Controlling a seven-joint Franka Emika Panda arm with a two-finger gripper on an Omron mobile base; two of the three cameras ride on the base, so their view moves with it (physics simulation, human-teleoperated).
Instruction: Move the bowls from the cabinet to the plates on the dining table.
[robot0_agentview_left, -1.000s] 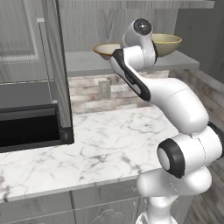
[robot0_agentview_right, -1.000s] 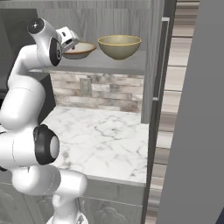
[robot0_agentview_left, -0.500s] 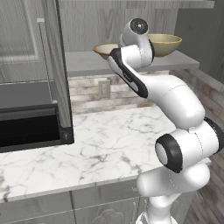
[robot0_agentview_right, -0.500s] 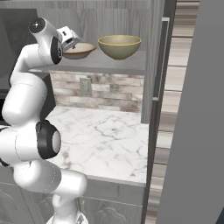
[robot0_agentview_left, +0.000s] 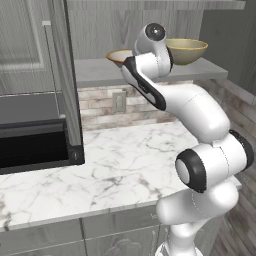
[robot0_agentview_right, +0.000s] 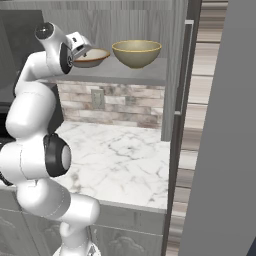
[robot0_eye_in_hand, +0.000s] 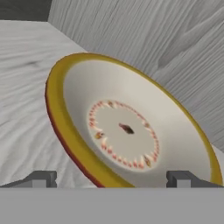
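Open cabinet up top, marble bench below, black appliance at left. Two bowls on the grey shelf: deeper bowl standing free at right, shallower bowl beside it. Pincer right up at the shallower bowl's rim, jaws spread wide, clamped on nothing.

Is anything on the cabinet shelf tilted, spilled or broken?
Nothing stands out. Both bowls sit upright on the shelf: the shallow bowl in front of the open gripper, the deeper bowl beside it. No spill or damage shows.
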